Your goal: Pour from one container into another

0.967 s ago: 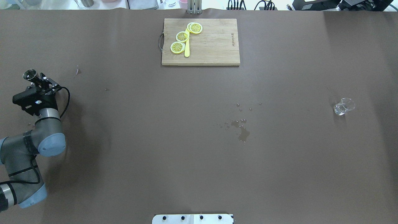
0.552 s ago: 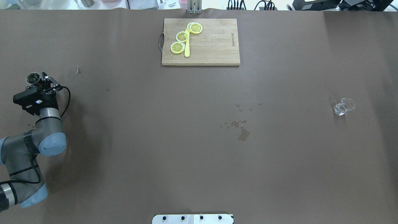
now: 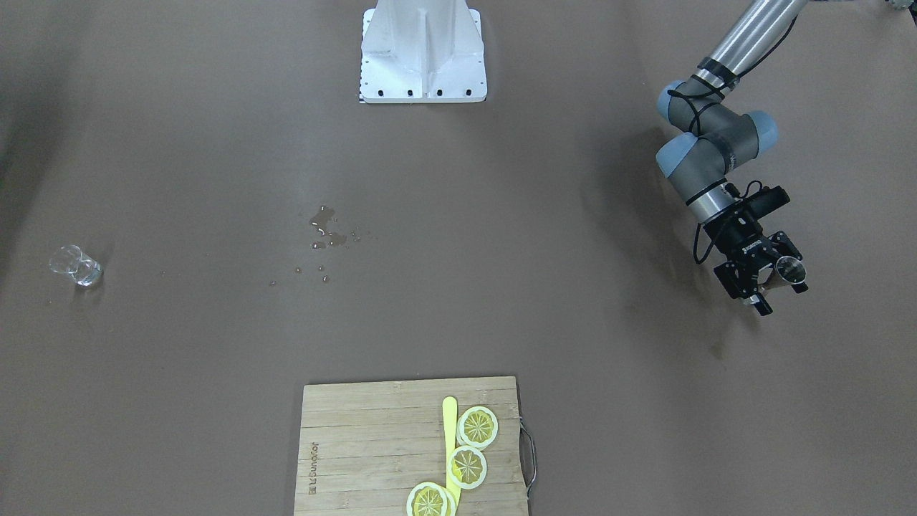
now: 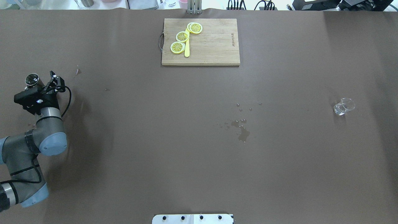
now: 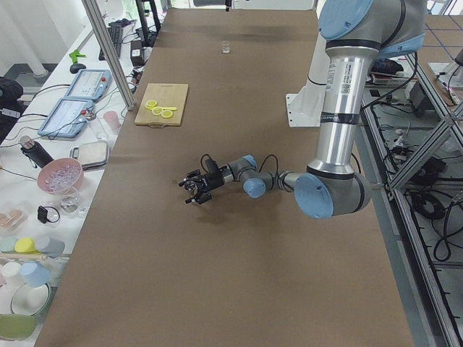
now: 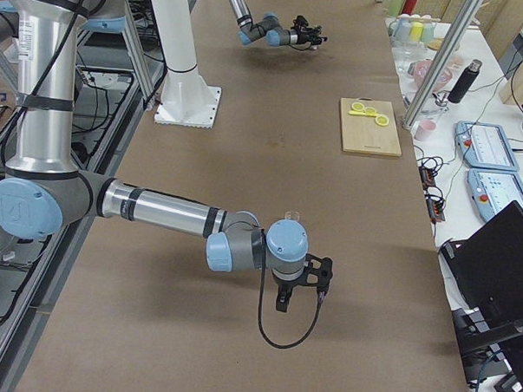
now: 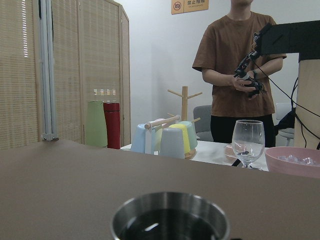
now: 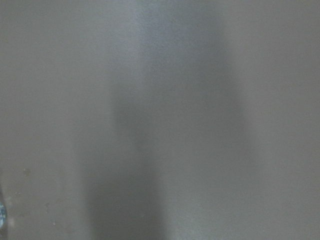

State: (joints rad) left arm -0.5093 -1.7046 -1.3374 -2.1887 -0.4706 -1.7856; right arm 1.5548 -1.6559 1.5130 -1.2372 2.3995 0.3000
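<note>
Left gripper [image 3: 782, 294] jaws spread astride upright jigger [image 3: 790, 269], not clamped. I let go of waist, open gently, keep level: glass [image 3: 75, 266] lies well beyond cutting board [image 3: 372, 444].

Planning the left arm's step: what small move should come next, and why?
Probably back the left gripper away from the jigger. A second ago it held the jigger; now its jaws stand open and the jigger stands upright on the table.

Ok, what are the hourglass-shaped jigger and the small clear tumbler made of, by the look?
Grey hourglass-shaped jigger: looks like shiny steel; its rim gleams and mirrors light. Small clear tumbler: apparently colourless glass, since the brown table shows through; clear plastic can't be excluded.
</note>
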